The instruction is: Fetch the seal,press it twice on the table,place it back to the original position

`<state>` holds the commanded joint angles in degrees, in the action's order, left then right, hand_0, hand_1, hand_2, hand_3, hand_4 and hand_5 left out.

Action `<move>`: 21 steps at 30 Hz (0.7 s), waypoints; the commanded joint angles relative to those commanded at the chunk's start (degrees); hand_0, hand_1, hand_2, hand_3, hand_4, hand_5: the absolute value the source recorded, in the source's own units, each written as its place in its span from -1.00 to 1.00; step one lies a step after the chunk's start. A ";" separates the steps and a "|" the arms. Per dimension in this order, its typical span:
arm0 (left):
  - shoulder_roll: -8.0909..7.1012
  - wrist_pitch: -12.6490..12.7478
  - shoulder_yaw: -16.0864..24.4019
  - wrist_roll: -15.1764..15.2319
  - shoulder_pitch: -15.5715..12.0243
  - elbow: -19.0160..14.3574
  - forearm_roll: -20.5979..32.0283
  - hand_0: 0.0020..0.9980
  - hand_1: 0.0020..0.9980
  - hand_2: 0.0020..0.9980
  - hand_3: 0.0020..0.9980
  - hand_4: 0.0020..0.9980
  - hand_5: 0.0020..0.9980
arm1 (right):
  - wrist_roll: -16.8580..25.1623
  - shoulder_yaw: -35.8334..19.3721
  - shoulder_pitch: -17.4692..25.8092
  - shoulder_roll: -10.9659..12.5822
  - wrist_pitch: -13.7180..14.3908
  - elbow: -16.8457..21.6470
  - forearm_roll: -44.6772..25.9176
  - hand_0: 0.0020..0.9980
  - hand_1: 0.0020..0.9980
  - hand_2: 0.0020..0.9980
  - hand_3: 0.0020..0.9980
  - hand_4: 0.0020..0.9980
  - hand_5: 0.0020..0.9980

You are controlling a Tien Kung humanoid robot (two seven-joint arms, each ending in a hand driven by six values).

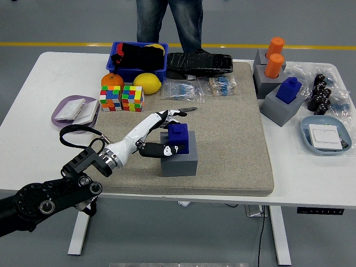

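beige mat (233,139): left hand (162,133) grips blue seal (179,138) on grey holder (179,161).

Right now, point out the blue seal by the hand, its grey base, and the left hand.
blue seal (179,137), head view, its front face.
grey base (179,164), head view, its front wall.
left hand (162,133), head view, middle of the hand.

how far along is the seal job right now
Hard to say which end of the job this is. The blue seal sits on its grey block on the mat, with the left hand closed around it. No stamp marks show on the mat, so the lift, both presses and the return look undone.
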<state>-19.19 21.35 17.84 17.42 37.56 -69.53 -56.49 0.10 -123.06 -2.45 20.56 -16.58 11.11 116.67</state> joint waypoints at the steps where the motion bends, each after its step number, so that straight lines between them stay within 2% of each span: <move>1: -0.01 0.00 0.03 0.01 0.01 0.00 0.02 0.33 0.36 0.32 0.68 0.60 -1.00 | 0.00 0.03 -0.03 0.01 -0.01 0.01 -0.02 0.57 0.37 0.31 0.23 0.58 -0.11; 15: -0.17 -0.46 0.69 -0.17 0.18 -1.20 -0.09 0.34 0.39 0.34 0.68 0.64 -1.00 | 0.00 -0.35 0.04 -0.01 -0.05 -0.02 0.10 0.57 0.37 0.31 0.23 0.58 -0.11; 20: -0.50 -1.58 1.37 -0.99 0.32 -2.29 -0.33 0.34 0.39 0.34 0.68 0.64 -1.00 | -0.02 -0.58 0.16 -0.06 -0.07 -0.03 0.12 0.57 0.37 0.31 0.23 0.58 -0.11; 21: -0.54 -1.76 1.45 -1.08 0.36 -2.35 -0.29 0.36 0.45 0.42 0.70 0.67 -1.00 | -0.03 -0.58 0.17 -0.07 -0.08 -0.03 0.10 0.57 0.37 0.31 0.23 0.58 -0.11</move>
<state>-19.74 19.60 19.29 16.34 37.92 -71.88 -56.78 0.07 -123.63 -2.28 20.49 -16.65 11.09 116.77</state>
